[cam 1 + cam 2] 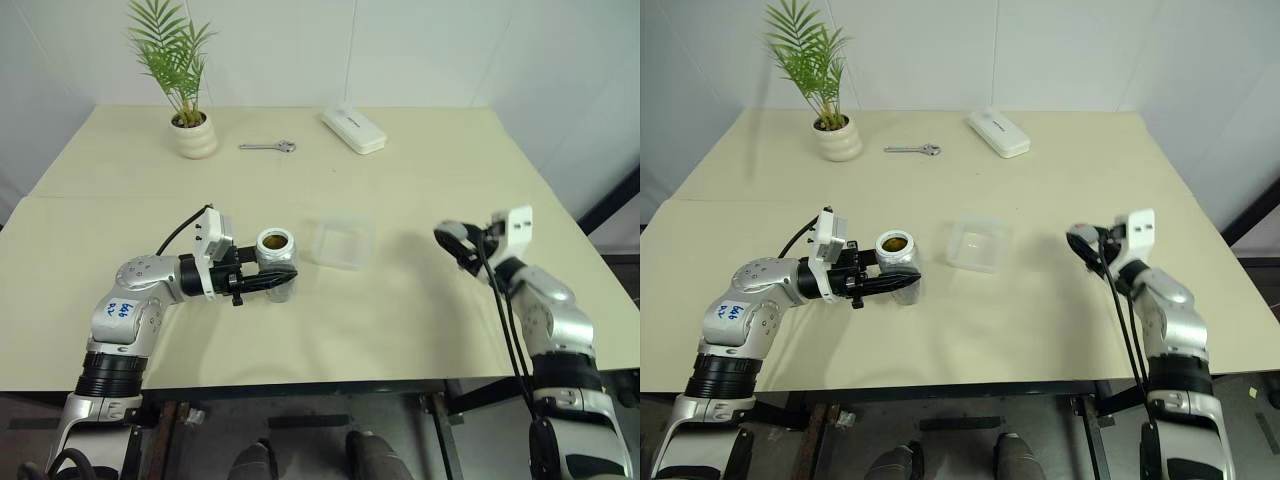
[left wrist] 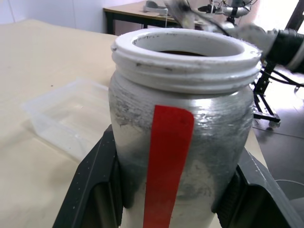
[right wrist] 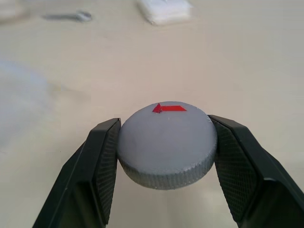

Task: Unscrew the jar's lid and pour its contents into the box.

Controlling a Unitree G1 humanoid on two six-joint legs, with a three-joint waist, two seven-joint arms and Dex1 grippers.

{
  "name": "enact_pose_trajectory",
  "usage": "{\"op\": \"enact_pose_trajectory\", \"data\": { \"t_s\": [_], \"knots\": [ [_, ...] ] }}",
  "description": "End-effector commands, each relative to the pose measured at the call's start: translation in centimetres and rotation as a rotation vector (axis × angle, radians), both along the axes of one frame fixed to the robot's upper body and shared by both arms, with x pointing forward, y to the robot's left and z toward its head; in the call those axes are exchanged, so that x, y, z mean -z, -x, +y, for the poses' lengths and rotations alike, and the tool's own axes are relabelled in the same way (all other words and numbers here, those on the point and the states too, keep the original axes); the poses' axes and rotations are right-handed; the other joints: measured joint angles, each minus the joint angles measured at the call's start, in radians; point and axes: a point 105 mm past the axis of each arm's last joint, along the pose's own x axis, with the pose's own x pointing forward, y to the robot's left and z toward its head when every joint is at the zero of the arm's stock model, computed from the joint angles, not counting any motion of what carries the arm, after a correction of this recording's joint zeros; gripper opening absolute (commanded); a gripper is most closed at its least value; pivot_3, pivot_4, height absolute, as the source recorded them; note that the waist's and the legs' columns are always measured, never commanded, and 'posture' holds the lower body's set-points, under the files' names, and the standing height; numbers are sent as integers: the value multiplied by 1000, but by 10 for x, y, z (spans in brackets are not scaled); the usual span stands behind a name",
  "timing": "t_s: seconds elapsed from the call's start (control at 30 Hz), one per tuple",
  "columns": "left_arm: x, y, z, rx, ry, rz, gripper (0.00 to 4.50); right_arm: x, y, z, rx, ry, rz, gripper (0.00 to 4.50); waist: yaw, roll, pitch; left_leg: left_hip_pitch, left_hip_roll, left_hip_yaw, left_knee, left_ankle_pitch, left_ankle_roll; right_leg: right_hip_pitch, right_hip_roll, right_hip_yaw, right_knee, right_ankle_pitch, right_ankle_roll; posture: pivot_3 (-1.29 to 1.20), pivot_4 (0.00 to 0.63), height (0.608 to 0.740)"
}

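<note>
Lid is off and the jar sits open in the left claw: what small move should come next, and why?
Probably carry the jar toward the box and start tipping it. The left claw grips the open jar upright beside the box, brown bits still inside, while the right claw holds the lid well off to the side.

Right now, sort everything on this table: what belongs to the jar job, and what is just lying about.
Part of the job:
- jar, open, gripped in the left hand
- lid, clamped in the right hand
- box, beside the jar

Lying about:
- potted plant
- wrench
- white case
</note>
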Motion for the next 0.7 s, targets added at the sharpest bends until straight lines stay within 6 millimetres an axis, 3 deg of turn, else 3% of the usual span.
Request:
{"op": "enact_pose_trajectory", "data": {
  "t_s": [0.03, 0.17, 0.37, 0.57, 0.7],
  "knots": [
    [-16, 0, -3, 15, 28, -47, 1924, -8, 3, -13, 52, 31, -64, 2562, -11, 0, 0, 1, 0, 1, 0, 0, 0, 0, 0, 1, 1, 0, 0, 0, 150, 740],
    [-19, -4, -5, 18, 35, -46, 1924, -5, 10, -11, 40, 54, -83, 2562, -25, 0, 0, 6, 0, 1, 1, 1, 0, 5, 0, 1, 2, 0, 0, 0, 150, 740],
    [-23, -9, -8, 21, 45, -45, 1924, -28, 19, -3, -29, 27, -144, 4481, -23, 0, 0, 6, 0, 0, 2, 1, 0, 6, 0, 2, 2, 1, 1, 0, 150, 740],
    [-31, -19, -9, 12, 63, -61, 1924, -64, 53, 27, -285, 115, -204, 4481, -12, 0, 0, 5, -1, -1, 2, 1, 0, 6, 0, 2, 1, 0, 2, 0, 150, 740],
    [-45, -44, -1, -79, 60, -95, 1924, -87, 91, 61, -548, 244, -167, 4481, -1, 1, 1, 4, -1, -1, 2, 1, 1, 6, 0, 2, 0, 1, 3, 0, 150, 740]
  ]
}}
